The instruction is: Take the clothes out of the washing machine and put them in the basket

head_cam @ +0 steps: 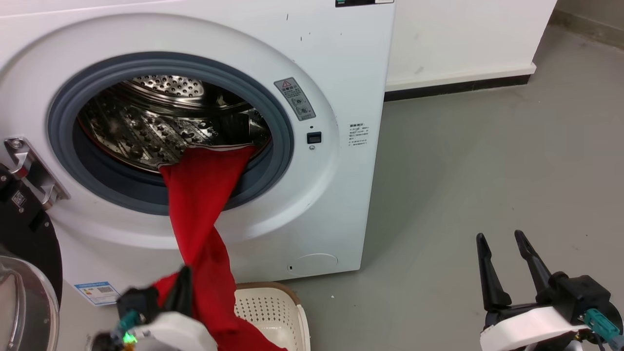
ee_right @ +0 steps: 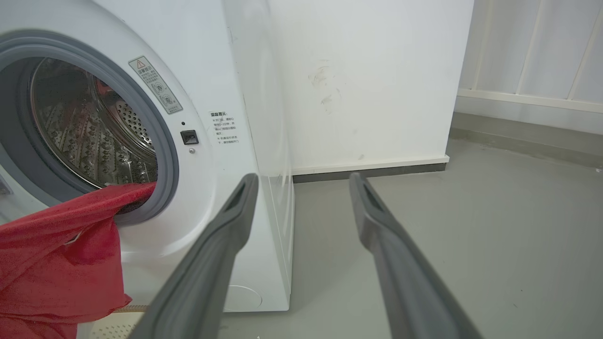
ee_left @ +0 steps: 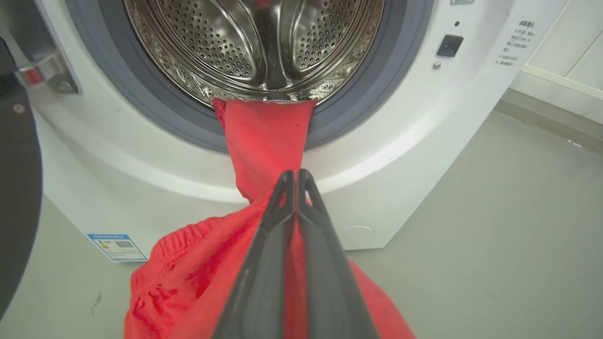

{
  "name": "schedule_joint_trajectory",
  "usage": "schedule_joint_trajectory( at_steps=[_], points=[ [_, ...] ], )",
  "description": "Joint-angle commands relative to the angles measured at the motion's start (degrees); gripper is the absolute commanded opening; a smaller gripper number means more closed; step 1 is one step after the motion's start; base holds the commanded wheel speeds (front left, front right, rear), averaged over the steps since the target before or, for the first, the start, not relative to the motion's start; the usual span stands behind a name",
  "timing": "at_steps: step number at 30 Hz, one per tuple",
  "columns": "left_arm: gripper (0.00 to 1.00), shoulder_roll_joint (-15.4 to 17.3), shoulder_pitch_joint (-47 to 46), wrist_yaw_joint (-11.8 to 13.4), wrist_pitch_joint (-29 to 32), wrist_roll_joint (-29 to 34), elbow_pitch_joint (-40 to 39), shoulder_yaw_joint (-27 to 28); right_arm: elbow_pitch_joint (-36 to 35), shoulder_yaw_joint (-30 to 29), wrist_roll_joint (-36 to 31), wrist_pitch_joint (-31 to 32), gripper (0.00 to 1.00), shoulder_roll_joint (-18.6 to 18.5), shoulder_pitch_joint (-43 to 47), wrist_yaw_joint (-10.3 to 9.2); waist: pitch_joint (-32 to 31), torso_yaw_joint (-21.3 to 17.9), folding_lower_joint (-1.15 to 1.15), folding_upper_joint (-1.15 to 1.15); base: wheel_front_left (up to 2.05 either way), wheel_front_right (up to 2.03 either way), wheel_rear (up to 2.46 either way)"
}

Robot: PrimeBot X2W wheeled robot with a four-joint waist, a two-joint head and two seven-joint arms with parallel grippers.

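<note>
So the left claw (ee_left: 296, 176) is pinched shut on the red garment (head_cam: 200, 195), gripping it partway down its length. The garment's top end lies over the grey seal (head_cam: 285, 131) at the bottom of the washer (head_cam: 341, 73) porthole, with its striped edge just inside the drum (head_cam: 161, 122). The low end hangs over the left side of the basket (head_cam: 273, 307), which sits on the floor (head_cam: 463, 146) right in front of the washer. The right claw (head_cam: 500, 236) is wide open, holding nothing, off to the right.

My worries: the grip is mid-length, so the tail could drag over the seal and snag. It could also flop onto the floor between washer and basket instead of going in. The basket looks narrow and light, so a sideways tug might spill cloth over the rim or shove the basket away. Limp fabric may also slide out of those thin fingers.

Other stuff: the open door (head_cam: 24, 273) and its hinge (head_cam: 29, 168) crowd the left side, close to the left arm. Can't tell if anything else is deeper in the drum.
</note>
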Motion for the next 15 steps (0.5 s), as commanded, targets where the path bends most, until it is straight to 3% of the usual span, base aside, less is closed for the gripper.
schedule_joint_trajectory(
  at_steps=[1,7,15],
  points=[
    [0.00,-0.57,0.94,0.20,-0.28,-0.24,0.18,-0.15,-0.31,0.05,0.01,0.10,1.00,-0.01,0.36,-0.02,0.36,0.01,0.00,0.00,0.00,0.00,0.00],
    [0.00,-4.47,5.16,0.09,-0.25,-2.00,4.58,-1.25,-1.04,-0.06,0.44,0.06,1.00,0.00,-0.99,-0.02,3.56,0.18,0.00,0.00,0.00,0.00,0.00],
    [0.00,-6.95,0.11,-0.87,-0.21,-1.52,11.67,-0.04,-2.44,0.22,-0.02,-0.04,1.00,0.00,-5.25,-0.02,13.07,-0.24,0.00,0.00,0.00,0.00,0.00]
  ],
)
